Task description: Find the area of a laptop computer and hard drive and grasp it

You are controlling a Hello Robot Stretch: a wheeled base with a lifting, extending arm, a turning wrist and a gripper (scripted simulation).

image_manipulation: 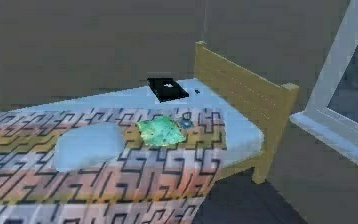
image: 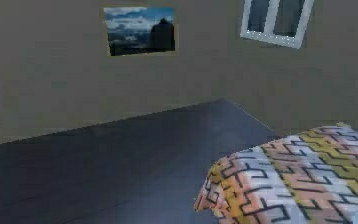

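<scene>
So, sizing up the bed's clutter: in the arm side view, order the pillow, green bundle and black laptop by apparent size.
1. pillow
2. green bundle and black laptop: near alike, laptop lies farther off, so unranked.

The robot is standing with its front pointing across the dark floor (image: 107, 170) toward the wall (image: 57, 80), and its arm side is facing the bed (image_manipulation: 249, 95), with the bed's patterned corner lying close at the forward view's right.
</scene>
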